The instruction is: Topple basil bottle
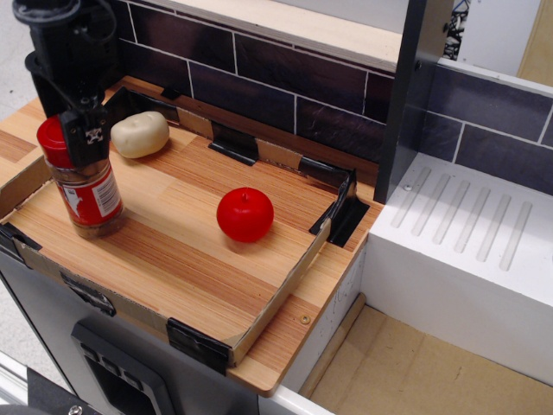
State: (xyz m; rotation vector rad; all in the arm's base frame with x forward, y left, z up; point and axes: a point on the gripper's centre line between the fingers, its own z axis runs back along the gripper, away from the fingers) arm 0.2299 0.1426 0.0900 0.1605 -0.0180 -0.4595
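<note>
The basil bottle (91, 194), a clear jar with a red cap and a red-and-white label, stands at the left end of the wooden tray (181, 268), leaning a little to the left. My black gripper (86, 143) comes down from the top left. Its tip lies against the right side of the bottle's cap and hides part of it. The fingers are wide open, with only one showing clearly, and they hold nothing.
A red apple (244, 214) sits mid-tray, and a pale potato (141, 134) lies at the back left just right of the gripper. The tray has low cardboard walls. A dark tiled wall runs behind, with a dark post (415, 95) and a white ribbed drainer (484, 233) to the right.
</note>
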